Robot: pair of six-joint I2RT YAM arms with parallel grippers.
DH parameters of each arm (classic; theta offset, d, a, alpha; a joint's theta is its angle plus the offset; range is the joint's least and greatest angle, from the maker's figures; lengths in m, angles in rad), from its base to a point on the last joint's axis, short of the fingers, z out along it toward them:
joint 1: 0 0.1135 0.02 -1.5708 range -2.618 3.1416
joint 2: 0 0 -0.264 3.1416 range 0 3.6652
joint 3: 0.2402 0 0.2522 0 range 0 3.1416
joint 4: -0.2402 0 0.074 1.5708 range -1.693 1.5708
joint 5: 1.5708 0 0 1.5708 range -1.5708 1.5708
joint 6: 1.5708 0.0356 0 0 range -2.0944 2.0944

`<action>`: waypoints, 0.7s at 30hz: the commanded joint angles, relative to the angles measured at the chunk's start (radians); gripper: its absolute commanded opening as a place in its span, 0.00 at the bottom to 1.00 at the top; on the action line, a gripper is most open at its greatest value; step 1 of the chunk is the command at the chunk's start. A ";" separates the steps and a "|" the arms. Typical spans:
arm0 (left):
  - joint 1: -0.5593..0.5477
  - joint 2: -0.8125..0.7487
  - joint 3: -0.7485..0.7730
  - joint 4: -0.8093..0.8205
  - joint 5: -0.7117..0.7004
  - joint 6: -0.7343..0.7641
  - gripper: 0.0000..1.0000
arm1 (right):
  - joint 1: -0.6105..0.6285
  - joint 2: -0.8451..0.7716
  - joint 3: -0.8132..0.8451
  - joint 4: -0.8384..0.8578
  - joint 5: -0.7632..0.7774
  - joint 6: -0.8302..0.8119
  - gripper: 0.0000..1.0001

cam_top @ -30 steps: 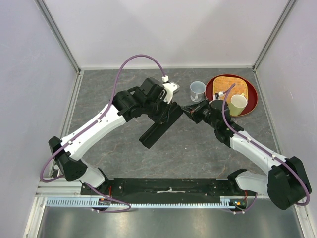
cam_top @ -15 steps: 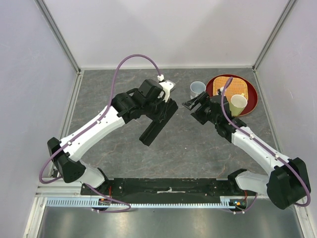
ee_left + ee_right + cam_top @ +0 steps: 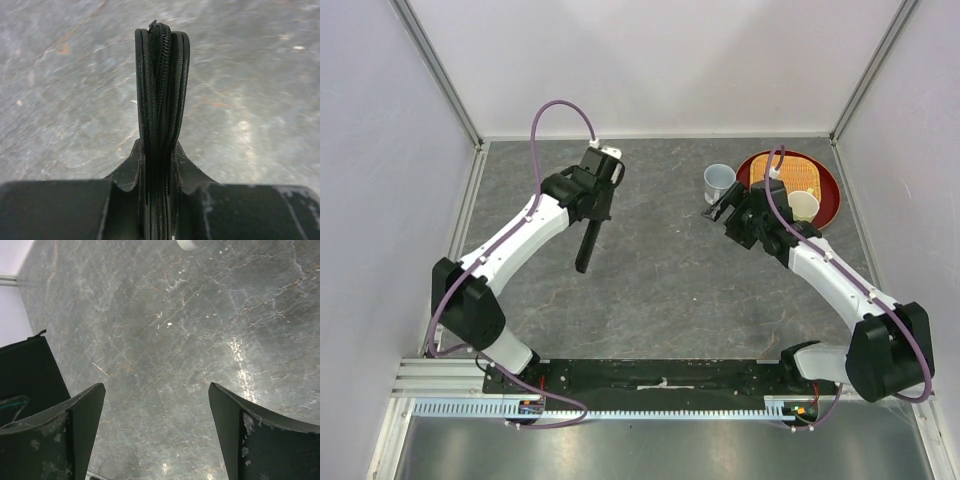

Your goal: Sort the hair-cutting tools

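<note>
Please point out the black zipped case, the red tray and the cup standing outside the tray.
black zipped case (image 3: 584,250): top view, its lower half.
red tray (image 3: 834,190): top view, its right rim.
cup (image 3: 718,180): top view, its open mouth.

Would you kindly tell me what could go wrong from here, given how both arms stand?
1. The left gripper pinches the black zippered case by one end only, edge-on, so the case may swing or slip out as the arm moves.
2. The right gripper stands open close to the small cup beside the red tray; a careless move could tip the cup.
</note>
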 commanded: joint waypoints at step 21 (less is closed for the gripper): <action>0.146 0.249 -0.017 0.125 -0.268 0.053 0.78 | -0.125 0.012 0.153 -0.120 -0.091 -0.158 0.93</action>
